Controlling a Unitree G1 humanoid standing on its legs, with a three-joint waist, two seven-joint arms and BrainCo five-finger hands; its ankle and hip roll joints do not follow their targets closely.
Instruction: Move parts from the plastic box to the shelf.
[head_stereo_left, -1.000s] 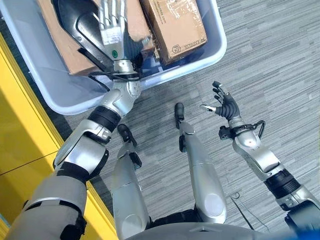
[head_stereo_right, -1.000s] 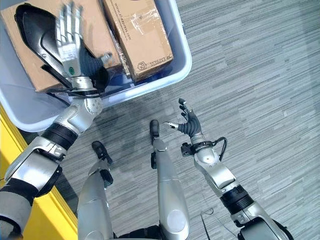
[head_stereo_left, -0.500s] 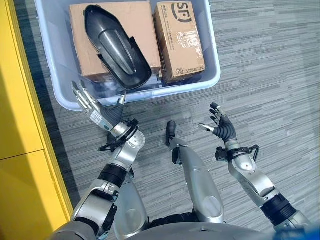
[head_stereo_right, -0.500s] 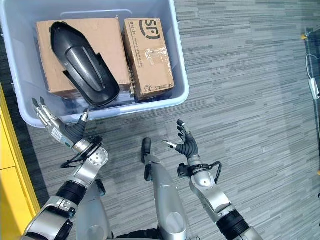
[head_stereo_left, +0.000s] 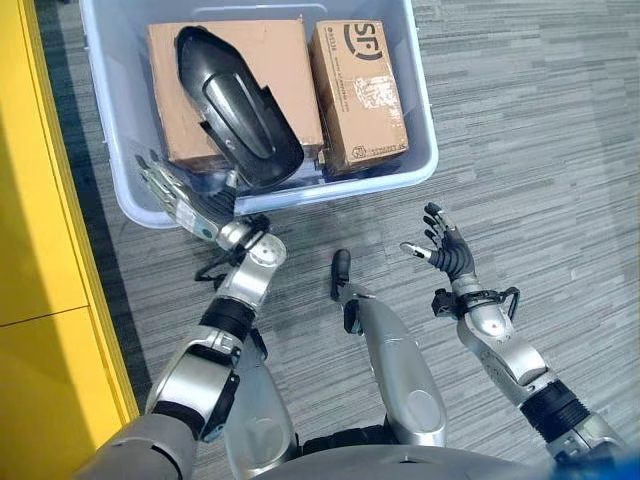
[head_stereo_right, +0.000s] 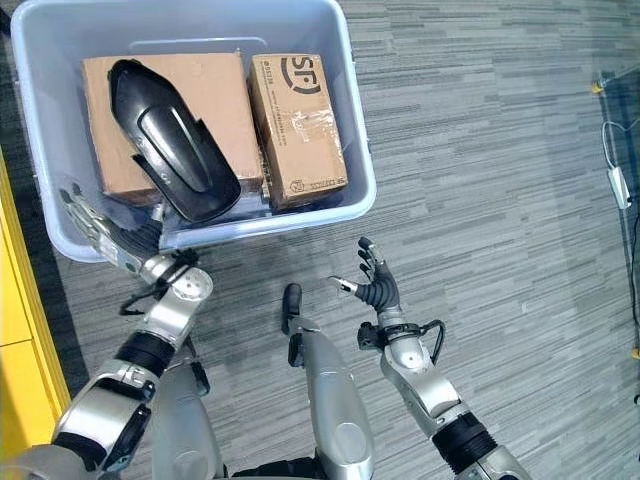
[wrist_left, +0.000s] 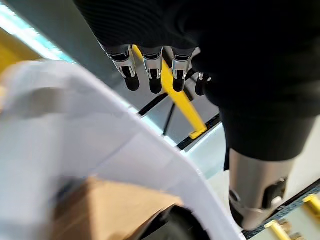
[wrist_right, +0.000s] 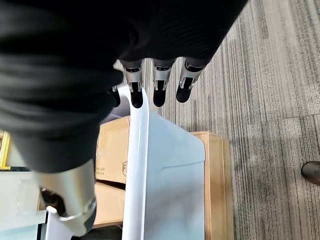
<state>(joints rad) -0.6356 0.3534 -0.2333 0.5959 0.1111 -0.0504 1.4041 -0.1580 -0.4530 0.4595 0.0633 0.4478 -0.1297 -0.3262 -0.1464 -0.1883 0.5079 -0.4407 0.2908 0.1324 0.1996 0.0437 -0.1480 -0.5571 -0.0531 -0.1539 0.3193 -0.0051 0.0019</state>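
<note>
Two cartons, black part in plastic box, left robot hand open at rim

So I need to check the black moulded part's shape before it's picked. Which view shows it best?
The right eye view: the black part lies whole across the larger cardboard box in the plastic box. The left eye view shows it similarly; the left wrist view catches a dark edge.

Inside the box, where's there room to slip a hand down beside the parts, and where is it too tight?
Bare floor shows in the plastic box along its far wall and down the side wall left of the big carton. It is crowded between the big carton and the small carton, and at the near wall, where the black part overhangs. The left hand is open at the near rim.
</note>
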